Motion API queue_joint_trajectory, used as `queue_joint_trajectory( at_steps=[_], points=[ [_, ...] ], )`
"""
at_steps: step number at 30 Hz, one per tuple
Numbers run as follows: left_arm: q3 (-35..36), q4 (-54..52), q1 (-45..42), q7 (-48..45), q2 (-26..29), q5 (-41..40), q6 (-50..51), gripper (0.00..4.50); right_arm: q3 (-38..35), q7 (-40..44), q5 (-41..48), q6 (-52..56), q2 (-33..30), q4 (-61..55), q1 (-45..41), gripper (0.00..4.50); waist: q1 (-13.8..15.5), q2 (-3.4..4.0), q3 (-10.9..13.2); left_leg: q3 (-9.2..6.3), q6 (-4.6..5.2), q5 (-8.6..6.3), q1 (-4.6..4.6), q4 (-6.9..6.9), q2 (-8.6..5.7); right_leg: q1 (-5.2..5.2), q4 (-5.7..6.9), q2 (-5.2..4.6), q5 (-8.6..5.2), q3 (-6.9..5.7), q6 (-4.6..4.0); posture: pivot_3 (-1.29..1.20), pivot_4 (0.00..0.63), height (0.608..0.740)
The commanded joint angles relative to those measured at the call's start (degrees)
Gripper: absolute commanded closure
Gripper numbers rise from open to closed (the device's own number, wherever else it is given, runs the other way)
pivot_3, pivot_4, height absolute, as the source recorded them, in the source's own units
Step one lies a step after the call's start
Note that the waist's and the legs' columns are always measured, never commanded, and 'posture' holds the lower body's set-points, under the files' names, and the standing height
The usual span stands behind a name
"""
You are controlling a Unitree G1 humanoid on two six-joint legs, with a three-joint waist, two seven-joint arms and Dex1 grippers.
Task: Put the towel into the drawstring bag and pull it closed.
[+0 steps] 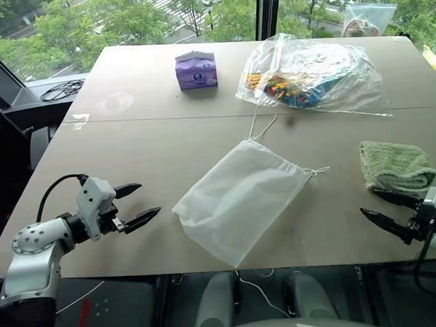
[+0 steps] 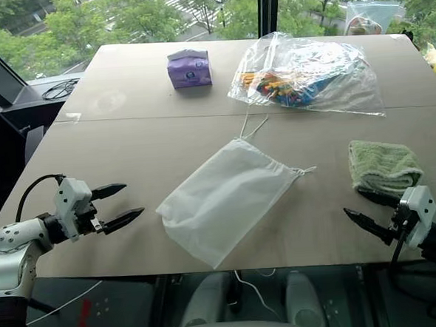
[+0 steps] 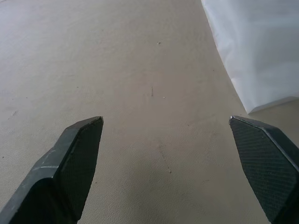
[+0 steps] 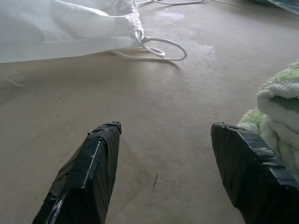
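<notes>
The drawstring bag [image 1: 238, 197], a thin translucent white pouch, lies flat in the middle of the table with its cords [image 1: 260, 126] trailing from the far corner. A folded green towel [image 1: 396, 166] rests near the right front edge. My left gripper [image 1: 135, 205] hovers open at the front left, a short way from the bag's near corner [image 3: 261, 51]. Just in front of the towel [image 4: 280, 107], my right gripper [image 1: 374, 204] stands open, nothing between its fingers. A cord loop [image 4: 161, 46] at the bag's mouth lies ahead of it.
A small purple box [image 1: 196, 70] stands at the back centre. A large clear crinkly plastic bag [image 1: 312, 72] with colourful contents lies at the back right. The table's front edge [image 1: 210, 270] runs just below both grippers. Windows lie beyond.
</notes>
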Motion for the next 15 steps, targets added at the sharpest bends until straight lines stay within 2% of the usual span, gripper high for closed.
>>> queue_joint_trajectory(
  at_steps=[1, 15],
  points=[
    [0.8, 1.3, -2.1, -0.1, 0.9, 0.2, -1.2, 0.06, 1.0, 1.2, 0.0, -1.0, -0.1, -1.0, 0.3, 1.23, 0.0, 0.0, 0.0, 0.0, 0.0, 0.0, 0.0, 0.0, 0.0, 0.0, 0.0, 0.0, 0.0, 0.0, 0.0, 0.0, 0.15, 0.739],
    [0.7, 3.8, -6.1, -0.7, 0.9, 0.5, -1.2, 0.06, 3.1, -1.4, 0.6, 2.7, 1.1, -6.3, 0.0, 1.23, 0.1, 0.0, 0.0, 0.12, 0.0, 0.0, -0.01, 0.01, 0.04, 0.01, 0.04, -0.58, 0.01, -1.06, 0.02, 0.0, 0.15, 0.739]
  ],
)
